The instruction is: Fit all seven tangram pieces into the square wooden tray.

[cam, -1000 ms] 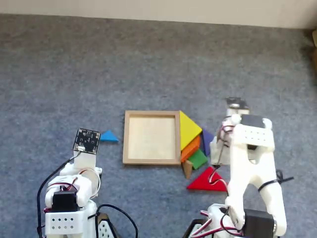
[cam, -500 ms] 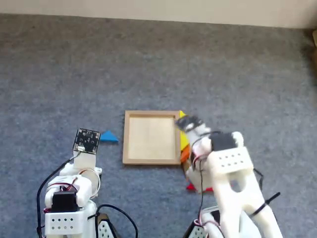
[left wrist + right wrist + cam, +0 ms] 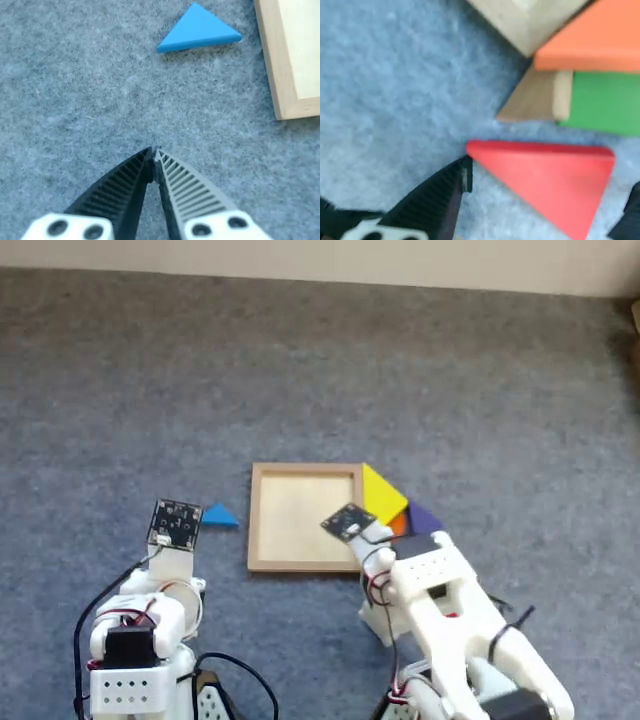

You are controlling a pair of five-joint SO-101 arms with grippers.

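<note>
The square wooden tray lies mid-table with nothing in it. To its right sit a yellow triangle, an orange piece and a purple piece, partly under my right arm. In the right wrist view, my right gripper is open and straddles the red triangle. Beyond it lie a green piece, a tan piece, the orange piece and the tray's corner. A blue triangle lies left of the tray. My left gripper is shut just short of the blue triangle.
Grey carpet covers the table, with open room behind and to the left of the tray. The tray's corner is close to the left gripper. A pale wall edge runs along the far side.
My right arm has swung left and lowered over the pieces beside the tray, now covering the red and green ones from above. The left arm has not moved.
</note>
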